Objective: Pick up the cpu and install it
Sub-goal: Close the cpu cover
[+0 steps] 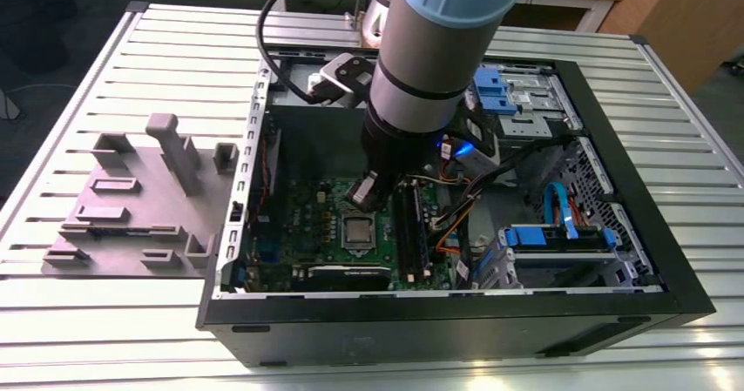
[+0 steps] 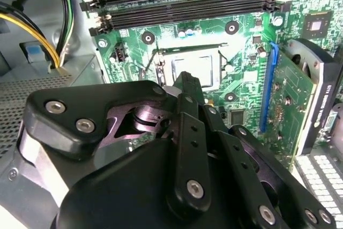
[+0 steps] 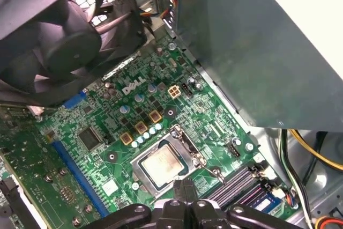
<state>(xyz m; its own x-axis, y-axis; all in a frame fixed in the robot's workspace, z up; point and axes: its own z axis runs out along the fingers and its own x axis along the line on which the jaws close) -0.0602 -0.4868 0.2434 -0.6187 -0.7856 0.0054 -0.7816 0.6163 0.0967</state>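
The cpu (image 3: 161, 164) lies flat in the socket on the green motherboard (image 3: 107, 186), its silvery top facing up and a metal frame around it. It also shows as a pale square cpu (image 2: 195, 68) and as a small grey cpu (image 1: 357, 230) inside the open computer case (image 1: 465, 308). My gripper (image 1: 362, 201) hangs just above the board beside the socket. In both wrist views the gripper (image 2: 187, 79) (image 3: 185, 186) has its dark fingers close together with nothing between them, their tips over the socket's edge.
Long black memory slots (image 2: 182, 4) run beside the socket. A black fan (image 3: 64, 30) and the grey power-supply box (image 3: 257, 41) stand close over the board. Yellow cables (image 2: 37, 30) hang at one side. A grey fixture (image 1: 139, 199) sits on the table at the exterior view's left.
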